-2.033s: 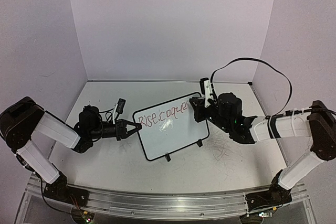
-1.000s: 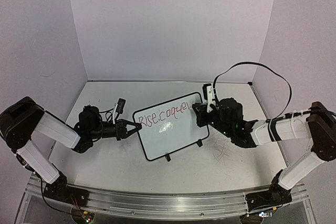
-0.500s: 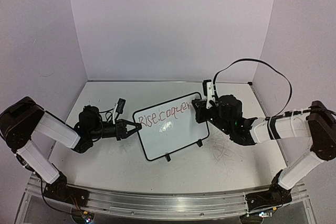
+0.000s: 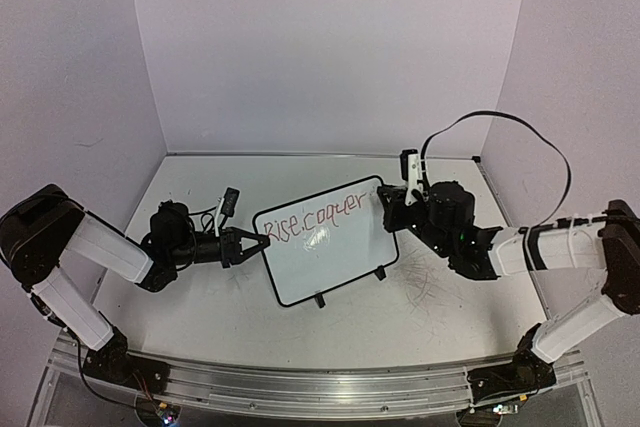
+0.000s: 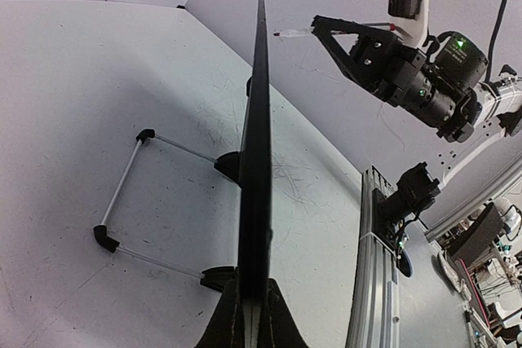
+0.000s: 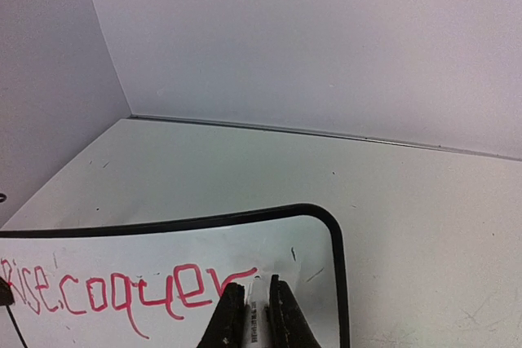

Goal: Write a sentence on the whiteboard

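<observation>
The whiteboard (image 4: pixel 330 259) is standing propped on its black feet in the middle of the desk (image 4: pixel 240 319), carrying the sentence (image 4: pixel 314 217), red "Rise.coquer", along its top. The left gripper (image 4: pixel 262 243) is pinching the board's left edge tight, and the right gripper (image 4: pixel 386 207) is clamping a white marker (image 6: pixel 255 317), its tip hovering just beside the last letter. Pale lilac walls (image 4: pixel 330 47) are enclosing the scuffed white desk.

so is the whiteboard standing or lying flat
Standing: in the left wrist view the whiteboard shows edge-on, propped on its wire stand, left gripper clamped on its edge.
</observation>
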### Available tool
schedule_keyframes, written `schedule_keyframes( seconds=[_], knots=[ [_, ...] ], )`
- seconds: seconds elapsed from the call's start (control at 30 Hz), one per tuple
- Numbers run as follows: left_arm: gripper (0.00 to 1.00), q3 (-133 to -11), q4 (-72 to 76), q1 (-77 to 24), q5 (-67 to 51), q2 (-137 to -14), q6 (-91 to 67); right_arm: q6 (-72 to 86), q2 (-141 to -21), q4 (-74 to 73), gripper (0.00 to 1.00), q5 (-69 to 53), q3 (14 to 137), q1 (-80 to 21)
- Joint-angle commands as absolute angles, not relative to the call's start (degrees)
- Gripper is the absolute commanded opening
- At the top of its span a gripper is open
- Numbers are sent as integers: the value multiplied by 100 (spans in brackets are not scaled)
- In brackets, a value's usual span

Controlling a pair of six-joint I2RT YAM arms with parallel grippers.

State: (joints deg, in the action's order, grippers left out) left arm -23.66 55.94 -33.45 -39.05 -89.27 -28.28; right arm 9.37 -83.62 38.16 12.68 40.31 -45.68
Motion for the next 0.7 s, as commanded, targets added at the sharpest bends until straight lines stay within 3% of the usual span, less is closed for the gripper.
schedule_keyframes(
  seconds=[0.0, 0.67],
  knots=[
    [0, -2408, 5246, -3352, -3873, -8930, -2683, 505, -7559, 3934, 0, 449, 3615, -4525],
    [0, -2460, 5149, -3349, -3740, -8882, -2733, 465, -7783, 3479, 0, -241, 3747, -4560]
  ],
)
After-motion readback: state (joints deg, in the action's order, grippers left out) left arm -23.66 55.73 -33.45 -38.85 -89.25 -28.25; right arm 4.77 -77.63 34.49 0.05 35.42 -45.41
